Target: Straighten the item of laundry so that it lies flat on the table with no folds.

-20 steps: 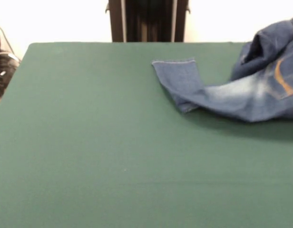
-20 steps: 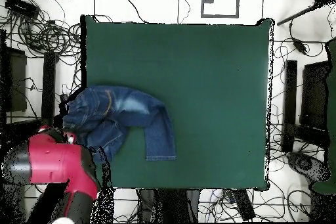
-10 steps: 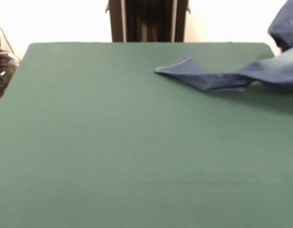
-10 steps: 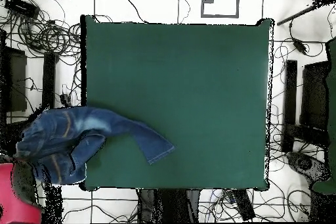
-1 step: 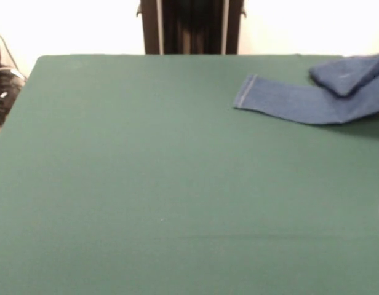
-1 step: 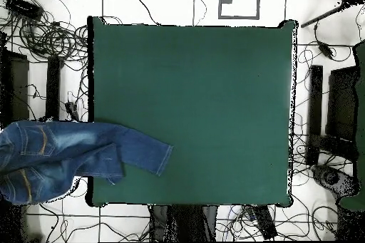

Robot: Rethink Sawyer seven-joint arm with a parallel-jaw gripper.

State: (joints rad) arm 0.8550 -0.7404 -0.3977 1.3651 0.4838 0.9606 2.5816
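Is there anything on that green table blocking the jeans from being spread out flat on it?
Nothing visible: the table is bare apart from the jeans, which hang largely past its edge.

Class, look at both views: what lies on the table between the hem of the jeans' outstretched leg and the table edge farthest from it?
Nothing: from the jeans leg's hem across to that table edge the green top is bare, clearest in the overhead view.

The jeans [image 6: 64,158] lay at the surface's [image 6: 207,97] left edge overhead — waist hanging beyond it. One leg stretched onto the surface — the other lay beside it.
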